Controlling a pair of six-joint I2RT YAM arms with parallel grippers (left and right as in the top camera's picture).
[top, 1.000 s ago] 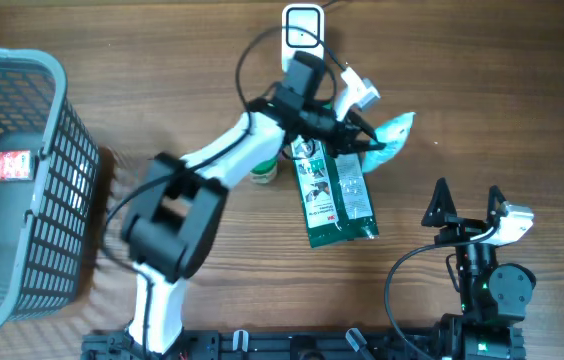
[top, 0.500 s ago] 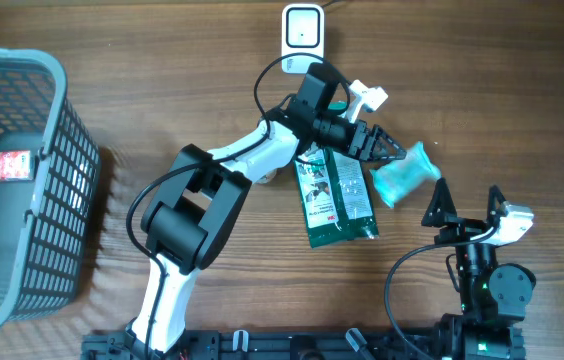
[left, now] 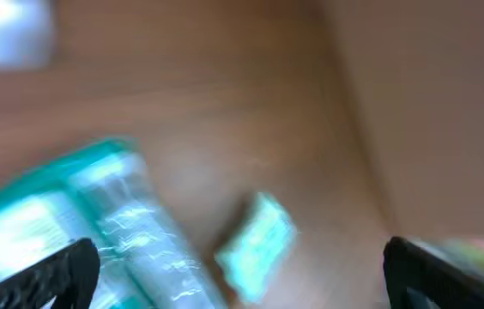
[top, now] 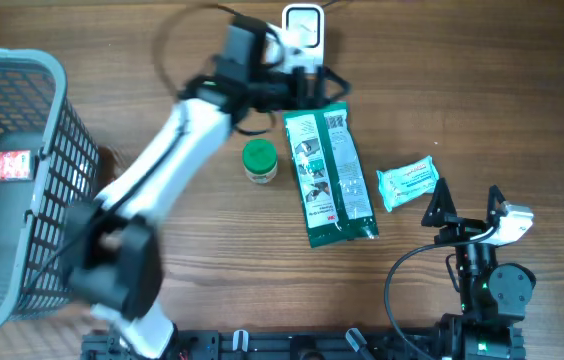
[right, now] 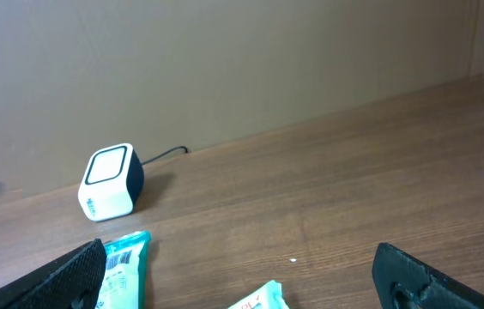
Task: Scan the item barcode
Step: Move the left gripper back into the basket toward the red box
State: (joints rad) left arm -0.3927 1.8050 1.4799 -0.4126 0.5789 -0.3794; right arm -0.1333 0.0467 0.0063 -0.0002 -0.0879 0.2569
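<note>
The white barcode scanner (top: 302,28) stands at the table's far edge and also shows in the right wrist view (right: 109,182). A small teal packet (top: 409,184) lies flat on the wood, right of a large green bag (top: 330,175). My left gripper (top: 307,90) hovers, blurred, just in front of the scanner above the bag's top end. It is open and empty; in its wrist view the packet (left: 255,245) lies far below, between the spread fingers. My right gripper (top: 467,205) stands open and empty near the front right, just beside the packet (right: 263,299).
A green-lidded jar (top: 259,160) stands left of the bag. A grey mesh basket (top: 57,200) holding a small red-and-white packet fills the left edge. The scanner's cable runs off the far edge.
My left gripper opened and let go of the teal packet, which now lies right of the bag. The left arm swung back left, toward the scanner. The right arm has not moved.
</note>
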